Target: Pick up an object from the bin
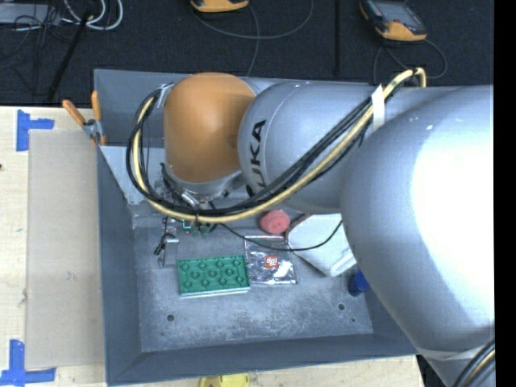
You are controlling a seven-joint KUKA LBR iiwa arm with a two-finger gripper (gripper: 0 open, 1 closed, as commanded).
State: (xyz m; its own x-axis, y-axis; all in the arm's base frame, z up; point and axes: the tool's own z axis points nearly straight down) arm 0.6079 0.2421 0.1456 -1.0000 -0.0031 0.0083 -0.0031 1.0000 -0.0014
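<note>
bin: grey metal, loose things on its floor, mostly in the middle and right.
arm: comes in from the right and covers much of the bin's right half, so whatever lies under it is hidden.
orange cover: part of the wrist, over the bin's back left, pointing down. Cables loop round it.
gripper: low under the cover, near the floor at the bin's left middle, just beside the upper left corner of the green studded plate.
grip state: cannot tell, since the tip is dark, small and seen from above. Nothing shows as held.
green studded plate: toy building plate lying flat, studs up, at front middle-left. It is the thing nearest the gripper.
clear packet: crinkly wrapper with a red label, right against the plate's right edge.
pink ball: just behind the packet, tucked at the arm's edge.
white container: right of the ball, partly under the arm; its kind is unclear.
blue piece: small, peeking out by the arm, too little visible to name.
why so: the things lie loose where they settled. The wrist points down, probably for a top-down grasp.
task thing: probably the green plate, judged by nearness only. It is on the floor, not lifted.
handling guess: a flat plate offers little edge, so a pinch across its narrow sides seems best.
</note>
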